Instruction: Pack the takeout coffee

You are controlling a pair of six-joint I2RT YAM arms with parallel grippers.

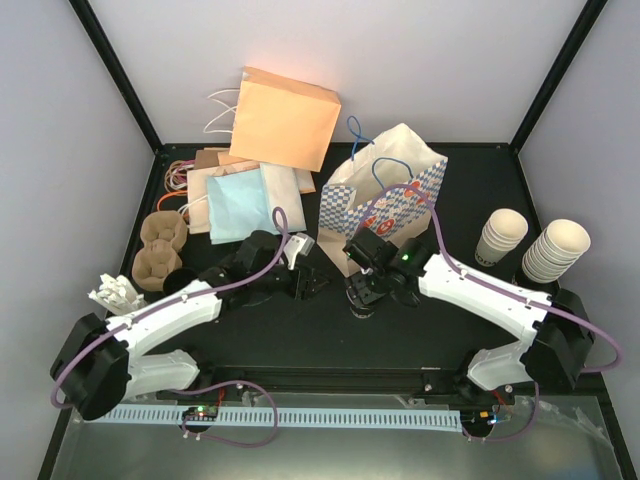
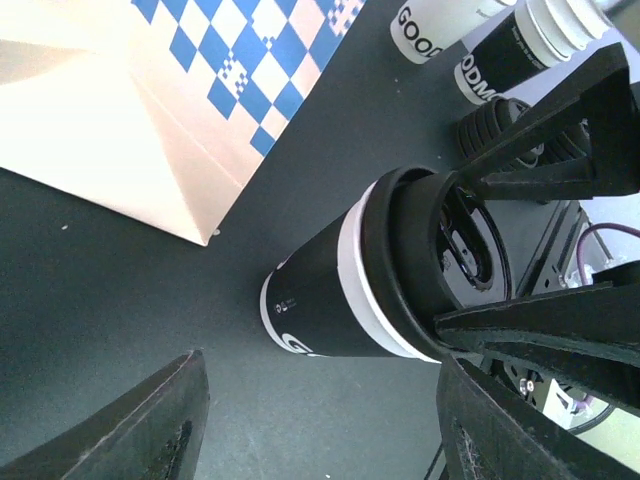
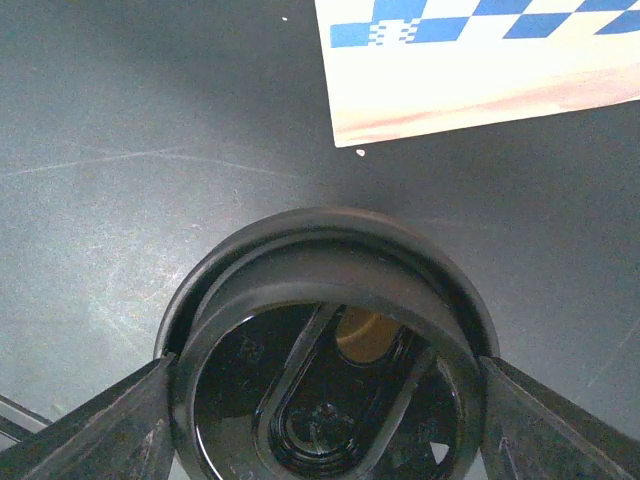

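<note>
Right tool (image 3: 325, 370) is gripping the one black lidded coffee cup (image 2: 330, 300); left tool (image 1: 312, 283) is gaping wide, empty; a white cup (image 2: 430, 18) beyond is showing "GOOD".

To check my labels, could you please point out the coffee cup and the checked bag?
coffee cup (image 2: 315, 292): left wrist view, on its black side wall.
checked bag (image 1: 378, 200): top external view, on its front panel.

My top camera looks down on the whole table (image 1: 330, 335) from above its near edge; my wrist cameras, both close, share the cup (image 2: 330, 300) and bag (image 2: 150, 110).
</note>
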